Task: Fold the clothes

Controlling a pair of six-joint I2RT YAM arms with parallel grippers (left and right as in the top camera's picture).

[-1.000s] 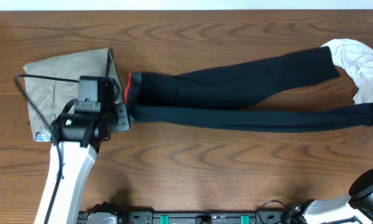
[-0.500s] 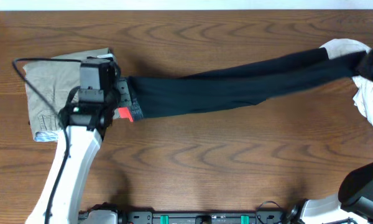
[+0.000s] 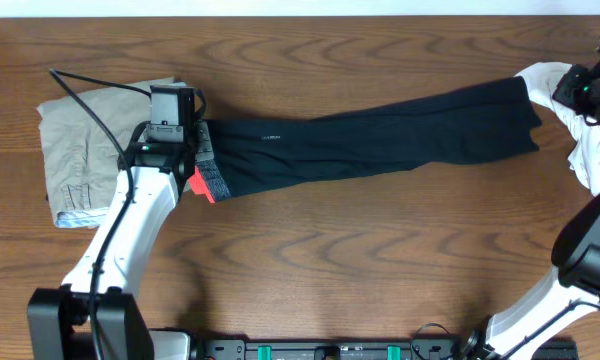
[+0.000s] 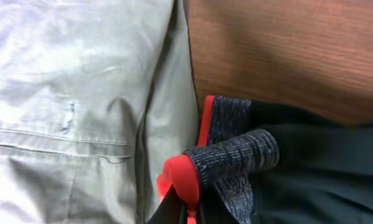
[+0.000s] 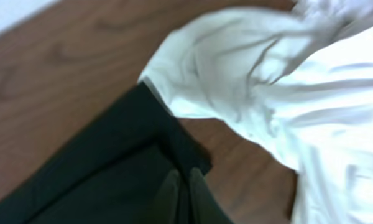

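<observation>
Black leggings (image 3: 380,135) lie lengthwise across a wooden table (image 3: 330,260). At their waist end, beside folded khaki trousers (image 3: 80,150), the left fingers (image 4: 168,216) are clamped on the grey, coral-edged waistband (image 4: 236,155), probably to keep it taut. At their cuff end, near a white garment (image 3: 590,150), the right fingers (image 5: 169,193) are together; whether they grip fabric is unclear.

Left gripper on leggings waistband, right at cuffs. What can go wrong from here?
1. Left gripper pinches only a bunched fold of the leggings' waistband; it may slip or fold crooked.
2. Waistband lies against the khaki trousers; dragging could rumple them.
3. Right gripper sits shut at the cuffs beside the white garment; it might snag that.
</observation>
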